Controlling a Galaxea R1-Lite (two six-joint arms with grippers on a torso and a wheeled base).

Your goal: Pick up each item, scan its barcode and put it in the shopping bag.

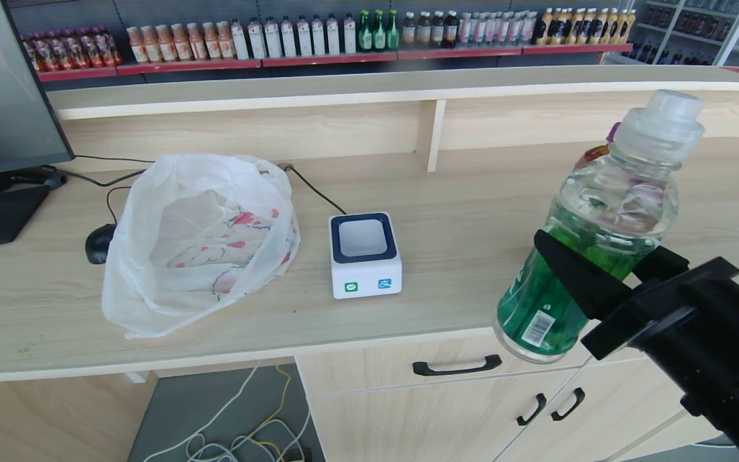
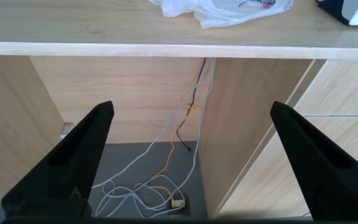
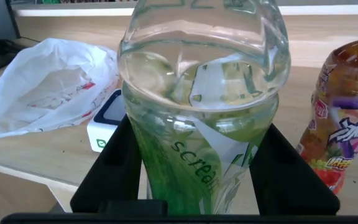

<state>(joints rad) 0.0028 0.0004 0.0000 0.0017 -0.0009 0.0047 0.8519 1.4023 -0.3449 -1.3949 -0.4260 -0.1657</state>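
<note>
One green bottle point(image 1: 613, 205) is hovering near the tabletop's point(image 1: 459, 256) front edge.
Right hand point(image 1: 600, 256) is gripping its lower half, right of the scanner point(image 1: 364, 255) and bag point(image 1: 199, 237); left hand point(image 2: 191, 109) is gaping wide in front of the counter.

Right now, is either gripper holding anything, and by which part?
The right gripper holds the green-labelled bottle around its middle; the left gripper is empty.

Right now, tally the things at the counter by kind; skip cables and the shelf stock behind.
Bottles: 2 (green-label bottle, purple-capped bottle)
Shopping bag: 1
Scanner: 1
Mouse: 1
Monitor: 1
Total: 6
</note>
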